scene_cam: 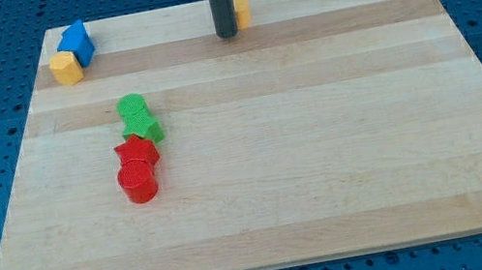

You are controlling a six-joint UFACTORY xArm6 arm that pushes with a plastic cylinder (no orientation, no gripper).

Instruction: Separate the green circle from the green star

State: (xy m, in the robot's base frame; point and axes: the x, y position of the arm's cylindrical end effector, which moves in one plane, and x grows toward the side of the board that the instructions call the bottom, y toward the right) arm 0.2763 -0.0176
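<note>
The green circle [130, 107] sits left of the board's middle, touching the green star [144, 128] just below it. My tip [226, 34] is at the view's top centre, far up and to the right of both green blocks. A red star [137, 152] lies right under the green star, and a red circle [138, 183] lies under that, the four forming a short column.
A blue block [76, 43] and a yellow block [65, 68] touch each other at the board's top left corner. Another yellow block [242, 11] sits just right of my rod at the top edge. The wooden board [321, 141] lies on a blue perforated table.
</note>
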